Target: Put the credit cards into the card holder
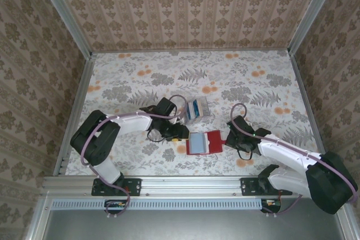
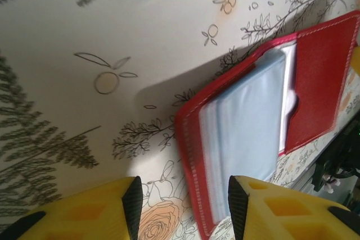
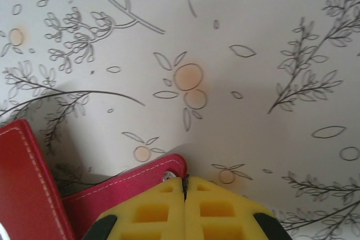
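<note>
The red card holder (image 1: 212, 141) lies open on the table between my two grippers. Its pale clear pockets (image 2: 253, 122) face up, and I cannot tell whether a card sits in them. The credit cards (image 1: 196, 108) are a small blue and white stack just behind it. My left gripper (image 2: 185, 209) is open at the holder's left side. The holder's red stitched edge (image 2: 191, 155) lies in the gap between the yellow fingers (image 2: 95, 214), untouched. My right gripper (image 3: 184, 182) is shut, its tips resting at the holder's red clasp tab (image 3: 135, 186) by the metal snap.
The floral tablecloth (image 1: 140, 77) covers the table, with patterned walls on three sides and metal rails (image 1: 79, 99) along the edges. Both arms reach in from the near edge, the left arm (image 1: 129, 122) and the right arm (image 1: 281, 153).
</note>
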